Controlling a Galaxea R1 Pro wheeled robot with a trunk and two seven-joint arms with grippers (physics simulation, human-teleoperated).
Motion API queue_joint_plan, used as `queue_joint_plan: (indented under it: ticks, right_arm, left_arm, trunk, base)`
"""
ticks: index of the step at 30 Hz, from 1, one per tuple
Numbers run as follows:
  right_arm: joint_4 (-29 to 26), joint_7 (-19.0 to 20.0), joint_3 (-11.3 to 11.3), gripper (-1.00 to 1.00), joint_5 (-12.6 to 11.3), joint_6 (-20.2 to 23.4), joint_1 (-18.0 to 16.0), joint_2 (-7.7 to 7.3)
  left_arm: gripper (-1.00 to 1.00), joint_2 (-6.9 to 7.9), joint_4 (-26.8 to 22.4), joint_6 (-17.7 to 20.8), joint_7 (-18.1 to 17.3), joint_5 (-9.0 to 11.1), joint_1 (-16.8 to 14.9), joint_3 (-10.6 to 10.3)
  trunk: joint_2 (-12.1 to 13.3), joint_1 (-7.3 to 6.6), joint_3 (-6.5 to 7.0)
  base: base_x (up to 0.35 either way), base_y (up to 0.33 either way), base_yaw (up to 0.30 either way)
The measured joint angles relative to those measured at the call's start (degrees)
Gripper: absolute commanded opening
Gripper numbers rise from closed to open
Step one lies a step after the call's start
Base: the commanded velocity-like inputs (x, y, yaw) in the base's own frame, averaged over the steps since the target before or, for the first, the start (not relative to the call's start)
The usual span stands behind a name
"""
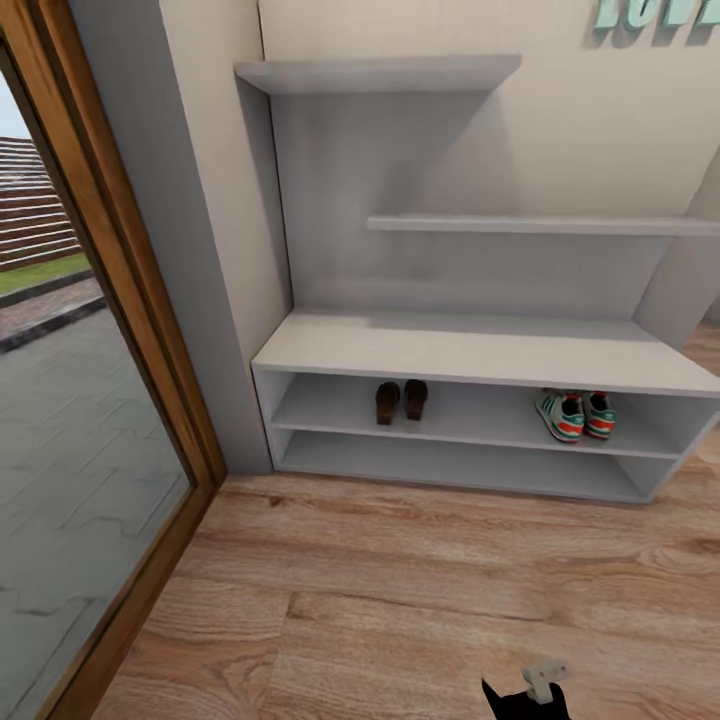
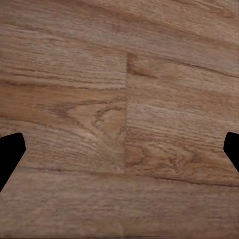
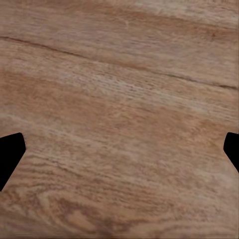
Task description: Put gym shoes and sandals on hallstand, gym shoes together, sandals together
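The hallstand (image 1: pixel 480 350) stands against the wall in the head view, pale grey with two low open shelves under a flat top. On the upper low shelf, left of middle, the two sandals (image 1: pixel 401 401) sit side by side, dark brown. Further right on the same shelf the two gym shoes (image 1: pixel 575 415) rest next to each other, white with green stripes and red marks. My left gripper (image 2: pixel 119 149) hangs open over the corridor floor (image 2: pixel 119 74), its black fingertips (image 2: pixel 10 154) wide apart with nothing between. My right gripper (image 3: pixel 119 149) is open the same way above bare planks (image 3: pixel 119 89).
A wood-framed glass door (image 1: pixel 120 330) runs along the left, with a grey wall pillar (image 1: pixel 190 250) between it and the rack. Two stepped shelves (image 1: pixel 540 225) rise above the flat top. Open wood floor (image 1: pixel 400 580) lies before the rack. A black-and-grey robot part (image 1: pixel 528 692) shows at the bottom edge.
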Motion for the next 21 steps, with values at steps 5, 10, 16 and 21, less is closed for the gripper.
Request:
queue_joint_plan:
  ticks: [5, 10, 16, 21]
  right_arm:
    - [0.0, 0.0, 0.0, 1.0, 0.0, -1.7, 1.2, 0.31]
    - [0.0, -0.1, 0.0, 1.0, -0.1, -2.4, 2.1, 0.72]
    - [0.0, -0.3, 0.0, 1.0, -0.2, -2.5, 2.3, 0.85]
    - [0.0, -0.4, 0.0, 1.0, -0.2, -2.5, 2.3, 1.43]
  left_arm:
    - [1.0, -0.03, 1.3, -0.7, 1.5, 0.1, 0.0, 0.1]
    - [1.0, -0.2, 2.5, -3.1, 2.6, 0.2, 0.0, 0.1]
    - [1.0, -0.42, 4.4, -3.7, 3.3, 0.2, 0.0, -0.1]
    - [1.0, -0.47, 5.7, -3.9, 3.6, 0.3, 0.0, -0.1]
  trunk:
    - [2.0, -1.1, 0.9]
    - [4.0, -2.2, 1.8]
    - [6.4, -3.51, 2.87]
    - [8.4, -4.61, 3.77]
  base:
    - [0.0, 0.0, 0.0]
    - [0.0, 0.0, 0.0]
    - [0.0, 0.0, 0.0]
    - [0.0, 0.0, 0.0]
